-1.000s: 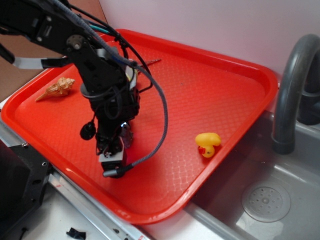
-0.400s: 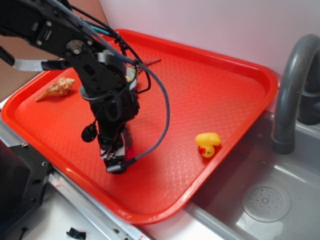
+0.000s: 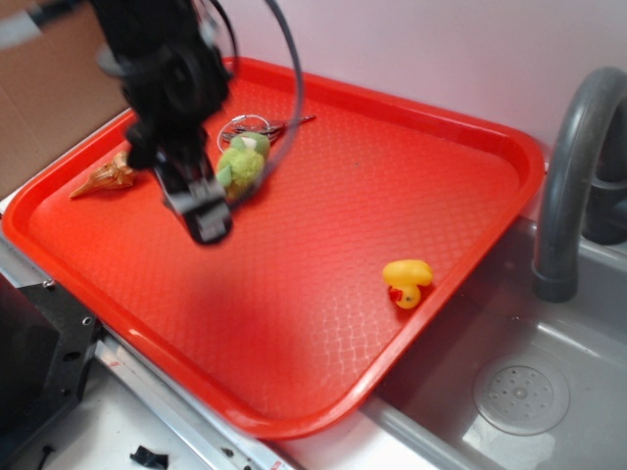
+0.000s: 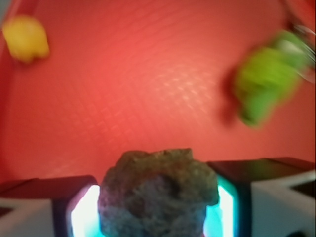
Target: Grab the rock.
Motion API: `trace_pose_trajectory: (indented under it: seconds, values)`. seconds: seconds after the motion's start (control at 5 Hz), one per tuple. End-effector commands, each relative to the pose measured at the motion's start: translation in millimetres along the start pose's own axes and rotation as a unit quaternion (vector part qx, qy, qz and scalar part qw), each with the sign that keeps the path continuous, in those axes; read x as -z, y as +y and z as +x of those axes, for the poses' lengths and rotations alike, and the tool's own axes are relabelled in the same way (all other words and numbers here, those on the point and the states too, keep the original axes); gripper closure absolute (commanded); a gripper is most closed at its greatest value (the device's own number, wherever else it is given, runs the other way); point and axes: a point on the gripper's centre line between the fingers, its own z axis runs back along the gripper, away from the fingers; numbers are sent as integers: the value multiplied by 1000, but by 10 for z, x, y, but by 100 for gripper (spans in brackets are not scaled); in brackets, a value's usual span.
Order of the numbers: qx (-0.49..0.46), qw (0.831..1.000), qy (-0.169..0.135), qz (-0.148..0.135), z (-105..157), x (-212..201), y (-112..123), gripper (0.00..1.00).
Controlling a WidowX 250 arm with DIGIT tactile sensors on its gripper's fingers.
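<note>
Your gripper (image 4: 158, 197) is pinching the rock (image 4: 157, 192): in the wrist view the rough grey-brown lump sits wedged between both fingers (image 4: 81, 212), touching each, held above the red tray (image 4: 148, 74). In the exterior view the gripper (image 3: 203, 211) is motion-blurred over the tray's (image 3: 411, 176) left half; you cannot make out the rock there.

Around you: the green plush toy (image 3: 242, 164) lies just beside the gripper toward the back rim, its key ring (image 3: 245, 124) behind it. The seashell (image 3: 106, 176) sits near the left rim. The yellow duck (image 3: 407, 282) is well apart, close to the right edge. The tray's middle and front stretch are open floor. Past the right rim you have the grey sink (image 3: 519, 392) and the faucet (image 3: 568, 176).
</note>
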Motion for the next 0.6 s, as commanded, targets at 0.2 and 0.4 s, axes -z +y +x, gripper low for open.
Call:
trace_pose_trajectory:
  seconds: [0.2, 0.4]
  values:
    - [-124, 986, -107, -15, -210, -1122, 191, 100]
    - [-83, 993, -69, -41, -175, -1018, 157, 100]
